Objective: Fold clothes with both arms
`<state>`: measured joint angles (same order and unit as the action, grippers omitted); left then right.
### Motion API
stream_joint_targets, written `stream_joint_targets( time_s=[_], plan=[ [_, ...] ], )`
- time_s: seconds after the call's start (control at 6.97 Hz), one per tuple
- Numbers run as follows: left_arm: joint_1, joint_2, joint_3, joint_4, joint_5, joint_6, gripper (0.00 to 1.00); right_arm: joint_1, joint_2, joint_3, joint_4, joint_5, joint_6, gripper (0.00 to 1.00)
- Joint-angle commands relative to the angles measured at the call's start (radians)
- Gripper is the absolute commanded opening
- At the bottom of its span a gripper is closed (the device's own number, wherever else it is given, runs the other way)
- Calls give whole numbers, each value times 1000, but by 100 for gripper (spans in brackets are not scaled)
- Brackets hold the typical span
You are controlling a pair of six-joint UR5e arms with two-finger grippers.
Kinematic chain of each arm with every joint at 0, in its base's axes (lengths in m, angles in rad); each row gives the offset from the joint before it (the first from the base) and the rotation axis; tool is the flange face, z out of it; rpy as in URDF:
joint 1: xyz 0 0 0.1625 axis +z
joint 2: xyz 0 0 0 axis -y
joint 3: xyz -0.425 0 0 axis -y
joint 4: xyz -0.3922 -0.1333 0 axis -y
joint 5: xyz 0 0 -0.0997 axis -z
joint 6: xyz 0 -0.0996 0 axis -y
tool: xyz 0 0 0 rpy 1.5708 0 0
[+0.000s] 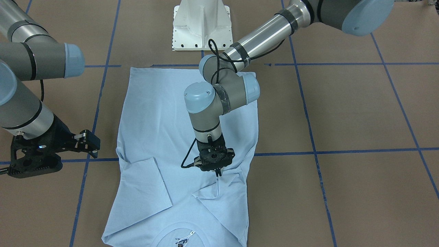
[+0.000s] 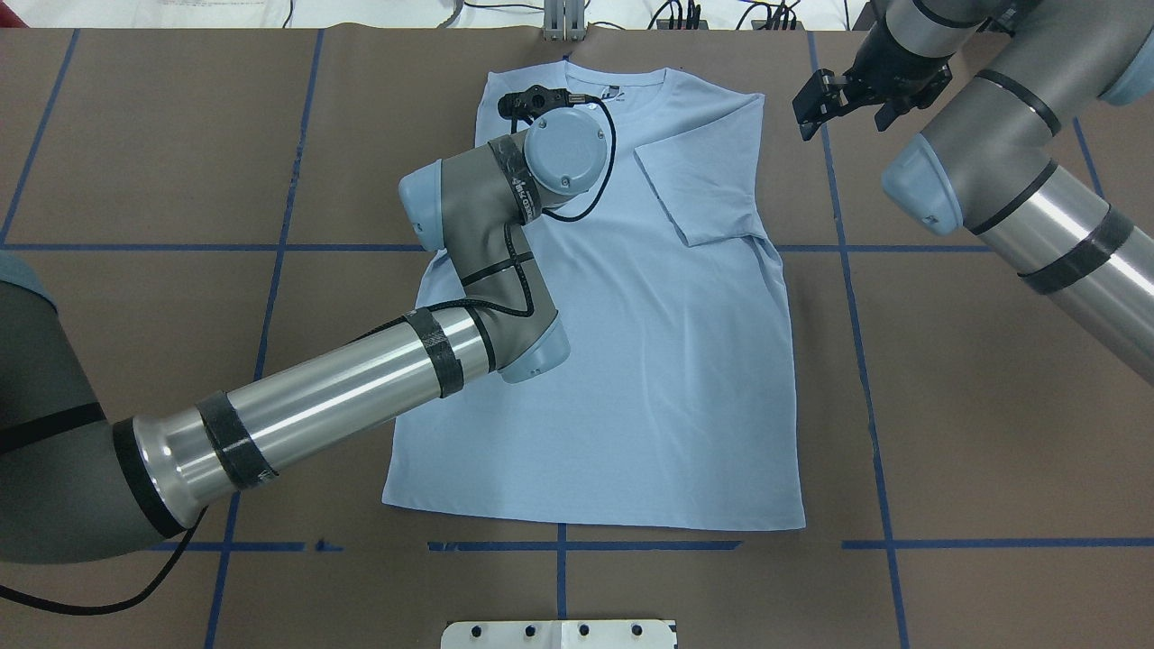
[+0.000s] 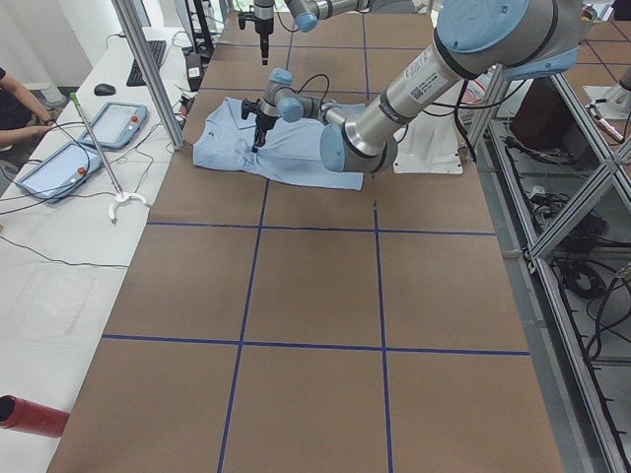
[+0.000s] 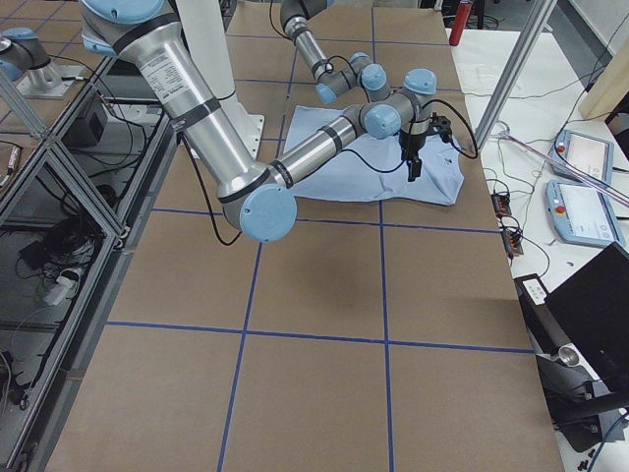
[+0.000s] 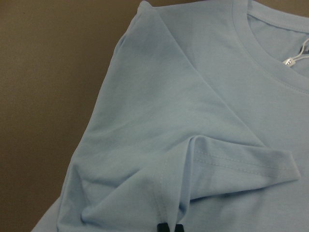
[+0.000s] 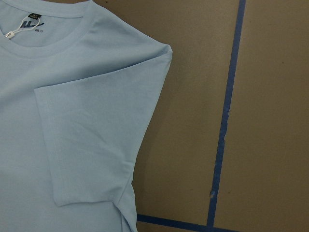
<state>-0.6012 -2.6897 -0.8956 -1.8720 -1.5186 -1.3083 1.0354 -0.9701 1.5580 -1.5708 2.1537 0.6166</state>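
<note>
The light blue T-shirt [image 2: 631,361] lies flat on the brown table, collar at the far end; its neck label [image 6: 26,24] shows, but no palm print. The sleeve on my right side [image 2: 703,194] is folded inward onto the body. My left gripper [image 1: 218,172] points down over the other sleeve [image 5: 231,159] and is shut on a pinch of it, with the fabric bunched up at the fingertips [image 5: 170,227]. My right gripper [image 1: 90,142] is open and empty, hovering just off the shirt's edge beside the folded sleeve, and also shows in the overhead view [image 2: 834,104].
The white pedestal base [image 1: 200,24] stands at the near table edge behind the shirt's hem. Blue tape lines [image 6: 224,125] grid the brown table. Tablets [image 3: 59,168] and cables lie on a side bench beyond the collar end.
</note>
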Motion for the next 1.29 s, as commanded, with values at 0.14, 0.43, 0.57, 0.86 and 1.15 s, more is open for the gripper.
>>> stream_joint_targets(
  time_s=[0.14,0.43,0.57,0.86,1.15],
  plan=[
    [-3,1,-9,2,0,1,23,0,1,-21,30,-1,0,100],
    [-5,2,-8,-1,1,1,39,0,1,-39,55,-1,2,100],
    [-5,2,-8,-1,2,1,42,0,1,-39,55,-1,2,100],
    [-6,2,-8,-1,1,1,41,0,1,-39,55,-1,2,100],
    [-5,2,-8,-3,2,1,30,0,1,-39,55,-1,2,100]
  ],
)
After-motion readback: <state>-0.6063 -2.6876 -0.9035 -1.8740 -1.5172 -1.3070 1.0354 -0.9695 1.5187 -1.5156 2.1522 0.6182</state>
